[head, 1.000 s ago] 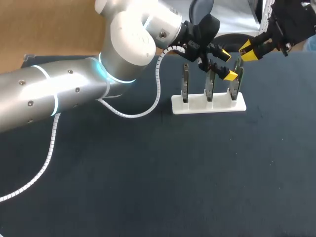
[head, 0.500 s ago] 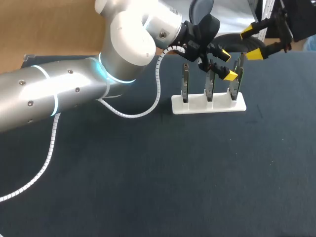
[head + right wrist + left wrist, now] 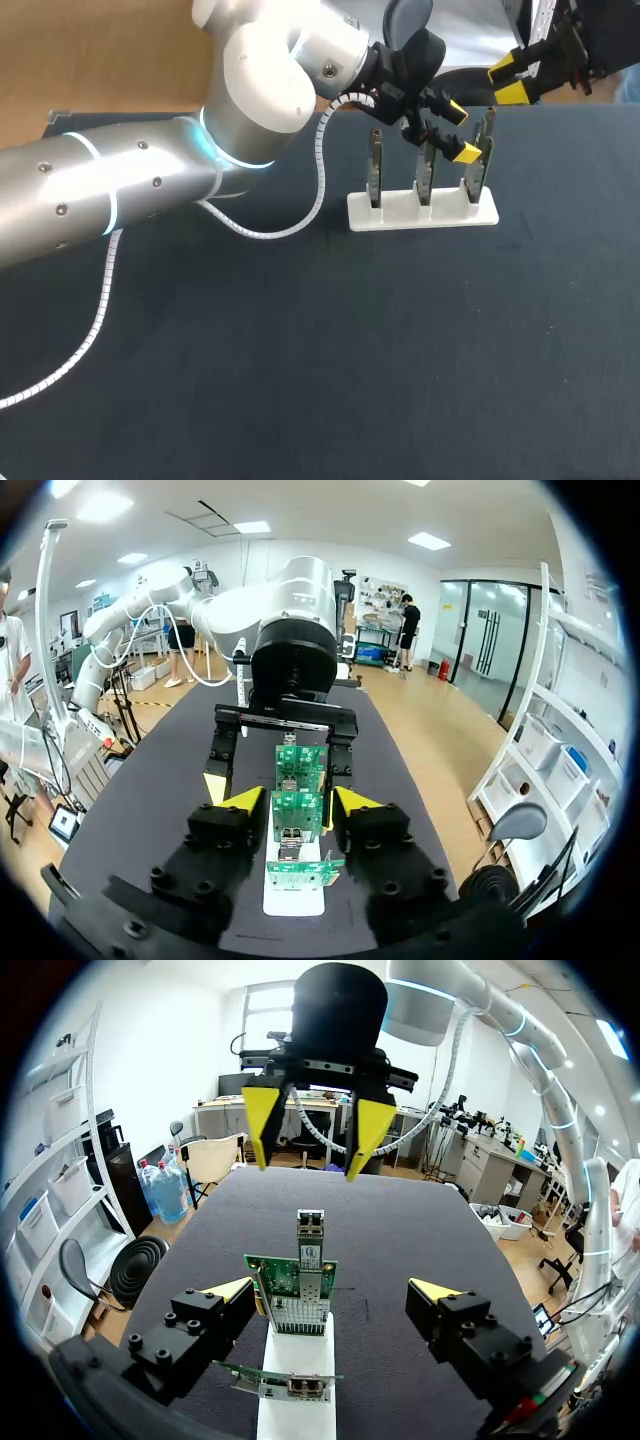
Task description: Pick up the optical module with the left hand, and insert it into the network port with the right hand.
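A white stand (image 3: 422, 212) holds three upright green network boards. In the rightmost board (image 3: 478, 165) a silver optical module (image 3: 487, 122) sticks up; in the left wrist view the module (image 3: 311, 1245) sits in a board (image 3: 292, 1295) ahead of my fingers. My left gripper (image 3: 458, 131) hovers between the middle and rightmost boards, open, holding nothing. My right gripper (image 3: 508, 81) hangs above and to the right of the module, its yellow tips a little apart with nothing between them. From the right wrist the boards (image 3: 298, 815) line up below that gripper (image 3: 292, 799), with the left gripper (image 3: 285, 730) beyond.
The dark table (image 3: 380, 340) stretches wide in front of the stand. My left arm's thick links (image 3: 150, 190) and its white coiled cable (image 3: 105, 290) cross the table's left half.
My right gripper lifted up and away from the top of the rightmost board, spread wide, then narrowed again. The left arm and the boards stayed put.
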`<state>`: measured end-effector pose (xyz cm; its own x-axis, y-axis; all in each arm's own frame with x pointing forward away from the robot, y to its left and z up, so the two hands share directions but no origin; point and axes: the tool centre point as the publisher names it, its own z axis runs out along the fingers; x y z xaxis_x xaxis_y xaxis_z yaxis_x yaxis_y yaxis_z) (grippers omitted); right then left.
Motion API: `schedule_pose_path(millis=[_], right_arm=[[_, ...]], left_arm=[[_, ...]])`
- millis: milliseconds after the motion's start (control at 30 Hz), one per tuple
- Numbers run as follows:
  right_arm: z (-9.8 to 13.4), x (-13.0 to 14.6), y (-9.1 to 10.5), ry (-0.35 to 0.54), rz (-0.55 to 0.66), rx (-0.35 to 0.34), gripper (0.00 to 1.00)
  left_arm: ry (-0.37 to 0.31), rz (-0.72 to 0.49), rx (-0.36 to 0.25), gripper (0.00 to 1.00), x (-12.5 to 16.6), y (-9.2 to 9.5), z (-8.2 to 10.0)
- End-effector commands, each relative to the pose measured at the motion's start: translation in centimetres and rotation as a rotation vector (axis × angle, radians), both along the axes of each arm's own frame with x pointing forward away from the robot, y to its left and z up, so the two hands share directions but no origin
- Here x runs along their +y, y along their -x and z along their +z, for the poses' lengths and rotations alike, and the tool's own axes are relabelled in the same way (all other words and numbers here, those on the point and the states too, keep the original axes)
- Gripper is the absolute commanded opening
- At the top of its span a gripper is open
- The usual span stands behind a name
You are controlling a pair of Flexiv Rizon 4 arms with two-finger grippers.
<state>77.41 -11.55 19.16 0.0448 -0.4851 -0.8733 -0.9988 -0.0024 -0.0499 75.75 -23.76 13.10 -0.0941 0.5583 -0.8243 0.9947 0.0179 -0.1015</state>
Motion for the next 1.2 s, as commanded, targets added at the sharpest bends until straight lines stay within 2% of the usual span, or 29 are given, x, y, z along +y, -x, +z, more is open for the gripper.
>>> schedule_pose_path(millis=[33, 1200], right_arm=[[-0.2, 0.2, 0.0, 0.003, -0.001, 0.002, 0.00], [-3.8, 0.2, 0.4, 0.068, -0.015, 0.092, 0.00]], left_arm=[[-0.004, 0.003, 0.000, 1.00, 0.0, 0.1, 0.1], [-0.004, 0.003, 0.000, 1.00, 0.0, 0.1, 0.1]])
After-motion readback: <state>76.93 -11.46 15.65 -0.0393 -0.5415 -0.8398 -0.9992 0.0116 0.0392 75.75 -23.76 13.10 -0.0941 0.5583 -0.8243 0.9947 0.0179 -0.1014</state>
